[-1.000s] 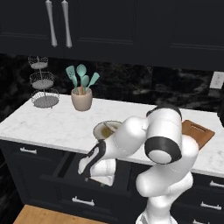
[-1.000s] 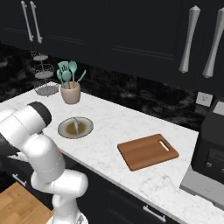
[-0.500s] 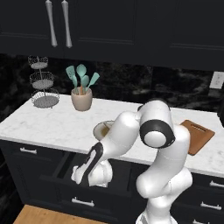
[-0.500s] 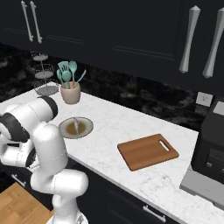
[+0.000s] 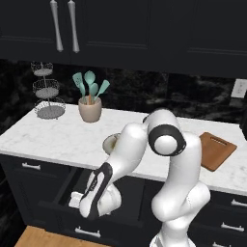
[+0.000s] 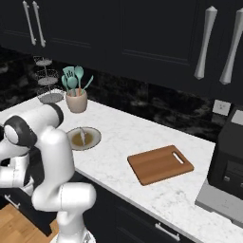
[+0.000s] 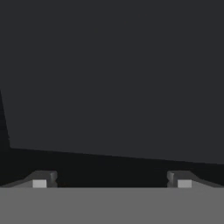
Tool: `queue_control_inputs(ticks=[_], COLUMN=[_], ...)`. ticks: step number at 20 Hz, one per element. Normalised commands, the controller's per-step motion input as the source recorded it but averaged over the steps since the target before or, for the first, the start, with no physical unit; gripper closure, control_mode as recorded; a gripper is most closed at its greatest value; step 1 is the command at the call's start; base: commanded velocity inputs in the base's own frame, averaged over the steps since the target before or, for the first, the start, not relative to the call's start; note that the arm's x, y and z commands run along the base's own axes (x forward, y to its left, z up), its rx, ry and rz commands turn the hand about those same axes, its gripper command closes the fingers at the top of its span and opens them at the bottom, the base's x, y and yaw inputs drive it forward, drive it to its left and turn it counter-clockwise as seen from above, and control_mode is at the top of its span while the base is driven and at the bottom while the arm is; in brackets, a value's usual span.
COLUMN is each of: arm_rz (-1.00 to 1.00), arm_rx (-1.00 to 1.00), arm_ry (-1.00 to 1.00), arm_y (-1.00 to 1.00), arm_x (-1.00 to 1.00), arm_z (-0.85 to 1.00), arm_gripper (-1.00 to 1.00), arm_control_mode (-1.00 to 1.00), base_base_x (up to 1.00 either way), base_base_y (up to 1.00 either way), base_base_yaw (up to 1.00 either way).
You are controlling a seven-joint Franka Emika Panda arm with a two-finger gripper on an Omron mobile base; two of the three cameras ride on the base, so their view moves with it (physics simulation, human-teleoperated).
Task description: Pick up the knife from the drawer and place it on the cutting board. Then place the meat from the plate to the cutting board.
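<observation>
My arm bends down from the counter, and its hand (image 5: 98, 201) reaches into the open black drawer (image 5: 66, 189) below the counter's edge. In the hand view my gripper (image 7: 111, 180) is open, its fingertips (image 7: 42, 180) wide apart over the drawer's dark grey inside (image 7: 112, 78), nothing between them. The knife is out of view. On the counter the round plate (image 6: 95, 140) holds the pale meat (image 6: 81, 136); my arm half hides this plate (image 5: 109, 142) in the left base view. To its right lies the reddish-brown cutting board (image 6: 160, 164), bare (image 5: 218, 150).
A beige cup with teal spatulas (image 5: 90, 108) and a tiered wire basket (image 5: 48, 99) stand at the counter's back left. A dark appliance (image 6: 231, 163) sits right of the board. Closed black cupboard doors with silver handles (image 5: 65, 26) hang above.
The arm has folded further down and the hand has sunk lower into the drawer, toward the left. The jaws stayed wide open. Plate, meat and board have not moved.
</observation>
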Motion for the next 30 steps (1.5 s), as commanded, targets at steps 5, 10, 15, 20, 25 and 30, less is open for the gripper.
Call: queue_control_inputs(ticks=[5, 10, 15, 20, 25, 30], arm_rz=[0.04, 0.00, 0.00, 0.00, 0.02, 0.10], arm_rx=[0.00, 0.01, -0.01, -0.01, -0.05, -0.03], arm_ry=[-0.02, -0.01, -0.04, -0.04, 0.00, 0.00], arm_y=[0.47, 0.13, -0.01, -0.17, -0.51, -0.54], arm_x=[-0.24, 0.00, 0.00, 0.00, 0.02, 0.01], arm_z=[0.00, 0.28, 0.86, 1.00, 1.00, 1.00], arm_gripper=[-1.00, -1.00, -1.00, -1.00, -1.00, -1.00], arm_control_mode=[-1.00, -1.00, -1.00, -1.00, -1.00, -1.00], base_base_x=[0.00, 0.00, 0.00, 0.00, 0.00, 0.00], base_base_y=[0.00, 0.00, 0.00, 0.00, 0.00, 0.00], base_base_yaw=[0.00, 0.00, 0.00, 0.00, 0.00, 0.00])
